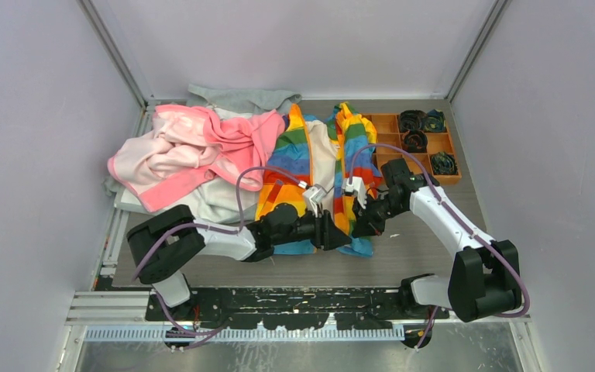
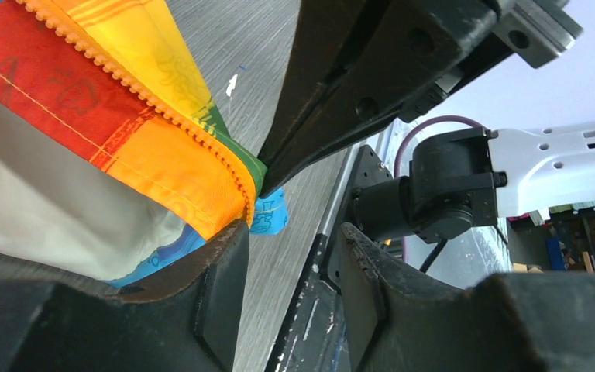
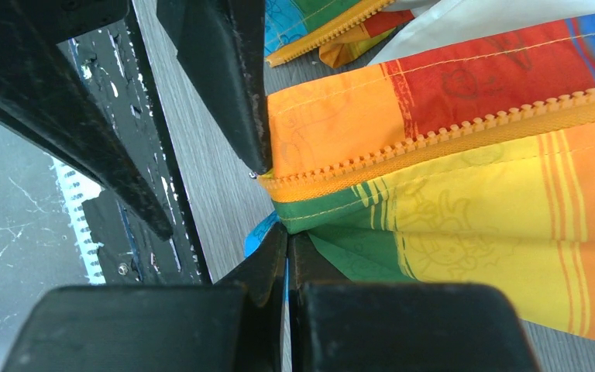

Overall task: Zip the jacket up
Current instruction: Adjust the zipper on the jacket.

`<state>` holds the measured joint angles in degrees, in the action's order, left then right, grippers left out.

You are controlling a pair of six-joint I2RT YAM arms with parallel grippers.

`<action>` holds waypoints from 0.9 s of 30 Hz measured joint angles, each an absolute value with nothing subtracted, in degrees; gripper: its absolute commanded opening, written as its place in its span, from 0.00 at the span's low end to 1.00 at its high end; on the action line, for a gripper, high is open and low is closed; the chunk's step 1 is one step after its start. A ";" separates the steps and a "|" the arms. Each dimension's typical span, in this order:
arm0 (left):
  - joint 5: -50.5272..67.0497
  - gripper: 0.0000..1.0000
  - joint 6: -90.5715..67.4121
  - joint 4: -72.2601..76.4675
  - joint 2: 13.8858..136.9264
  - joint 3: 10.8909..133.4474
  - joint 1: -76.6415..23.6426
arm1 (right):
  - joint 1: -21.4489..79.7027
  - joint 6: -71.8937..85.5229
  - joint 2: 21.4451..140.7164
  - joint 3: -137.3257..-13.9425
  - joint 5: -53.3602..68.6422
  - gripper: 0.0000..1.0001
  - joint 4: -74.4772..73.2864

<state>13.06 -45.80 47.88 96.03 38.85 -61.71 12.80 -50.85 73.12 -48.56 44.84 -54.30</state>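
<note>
The rainbow-striped jacket (image 1: 302, 151) lies open on the table, cream lining up. Both grippers are at its near hem. My right gripper (image 3: 287, 248) is shut on the hem's corner, with blue and green fabric pinched between its fingers, just below the end of the orange zipper teeth (image 3: 449, 133). My left gripper (image 2: 294, 283) stands open beside that corner. Its left finger (image 2: 221, 287) lies against the orange hem and nothing is between the fingers. In the left wrist view the zipper teeth (image 2: 135, 91) run down to the right gripper's tip. From above, the left gripper (image 1: 335, 230) and right gripper (image 1: 362, 223) almost touch.
A pink garment (image 1: 194, 151) and a grey garment (image 1: 240, 99) are piled at the back left, beside the jacket. An orange tray (image 1: 391, 124) with several dark items stands at the back right. The table's front rail (image 1: 279, 306) is just on the near side of the grippers.
</note>
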 measured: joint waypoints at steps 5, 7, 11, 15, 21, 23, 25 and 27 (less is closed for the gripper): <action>12.99 0.43 -45.67 47.81 97.08 39.42 -61.25 | 12.80 -50.85 73.10 -48.56 44.84 0.02 -54.28; 12.97 0.42 -45.43 47.81 97.25 39.44 -61.10 | 12.80 -50.85 73.12 -48.56 44.84 0.02 -54.28; 13.04 0.41 -44.60 47.81 98.17 40.16 -60.84 | 12.80 -50.85 73.10 -48.60 44.86 0.02 -54.30; 13.10 0.38 -44.38 47.72 99.24 41.06 -60.40 | 12.80 -50.85 73.10 -48.64 44.86 0.02 -54.30; 13.61 0.28 -44.27 47.31 100.31 42.61 -59.92 | 12.80 -50.85 73.12 -48.64 44.88 0.02 -54.30; 13.76 0.22 -44.25 47.24 100.73 43.13 -59.86 | 12.80 -50.85 73.12 -48.64 44.88 0.02 -54.30; 14.04 0.15 -44.21 47.00 101.10 43.51 -59.86 | 12.80 -50.85 73.12 -48.64 44.88 0.02 -54.33; 14.28 0.06 -44.07 46.81 101.54 43.88 -59.75 | 12.80 -50.85 73.12 -48.64 44.88 0.02 -54.35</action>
<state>14.28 -44.07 46.81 101.54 43.88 -59.75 12.80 -50.85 73.12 -48.64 44.88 -54.35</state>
